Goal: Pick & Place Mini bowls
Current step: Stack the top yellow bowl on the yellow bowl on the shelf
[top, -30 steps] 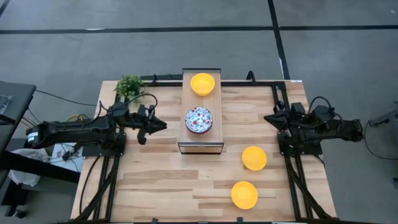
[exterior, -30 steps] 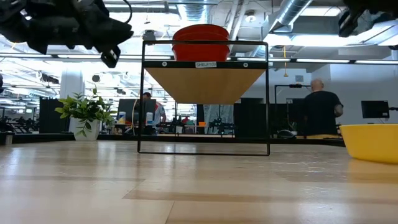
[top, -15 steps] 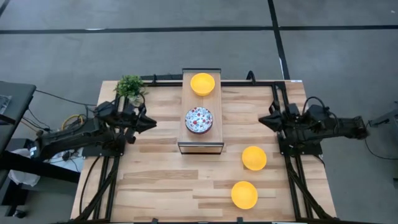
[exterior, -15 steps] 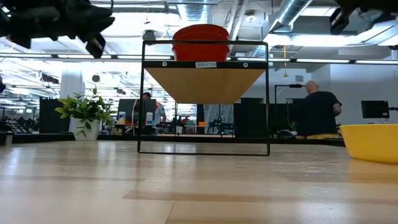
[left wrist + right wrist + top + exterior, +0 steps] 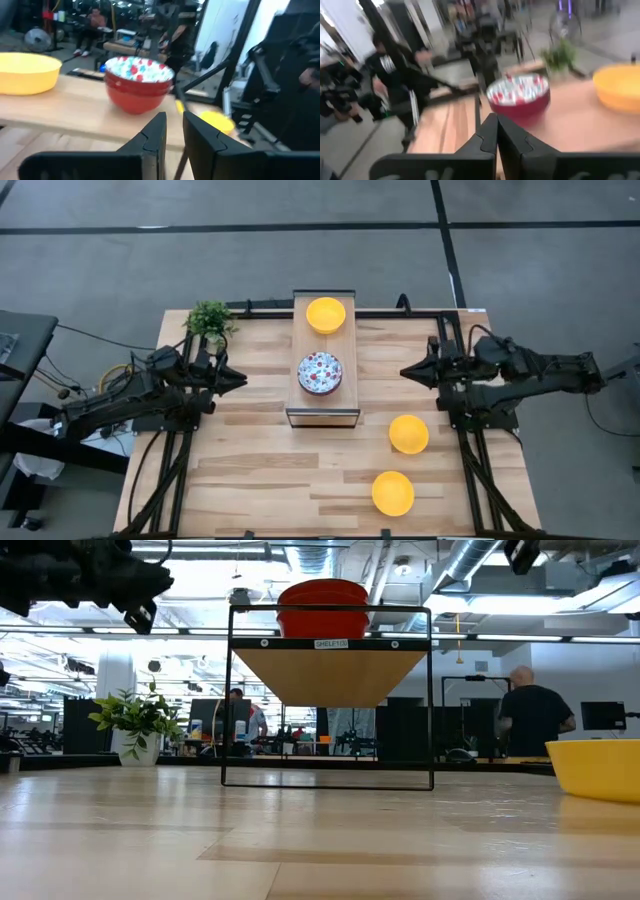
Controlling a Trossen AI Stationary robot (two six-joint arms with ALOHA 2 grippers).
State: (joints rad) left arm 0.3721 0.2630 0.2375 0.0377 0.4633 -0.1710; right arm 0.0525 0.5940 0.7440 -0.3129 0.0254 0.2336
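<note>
You are looking at a light wooden table (image 5: pixel 260 470) with a raised wooden shelf (image 5: pixel 324 412) on a black wire frame standing at the middle of its far edge. A small white label (image 5: pixel 331 644) is sitting on the front bar of the frame in the low view; its writing is too small to read.

Task objects: a yellow bowl (image 5: pixel 325 314) is resting at the far end of the shelf. The floral bowls (image 5: pixel 320 373), red outside and white with a red-and-blue pattern inside, are sitting stacked at the shelf's middle; the count in the stack cannot be told. A second yellow bowl (image 5: pixel 408 434) is lying on the table toward the right edge. A third yellow bowl (image 5: pixel 393 493) is lying near the table's front edge, right of centre.

Arms: your left gripper (image 5: pixel 232 378) is hanging above the table's left edge, pointing at the shelf, its fingers (image 5: pixel 152 142) standing a narrow gap apart and holding nothing. Your right gripper (image 5: pixel 408 372) is hanging above the right edge, also pointing at the shelf, its fingers (image 5: pixel 485 140) pressed together and empty.

A potted plant (image 5: pixel 208 319) is standing at the far left corner.
</note>
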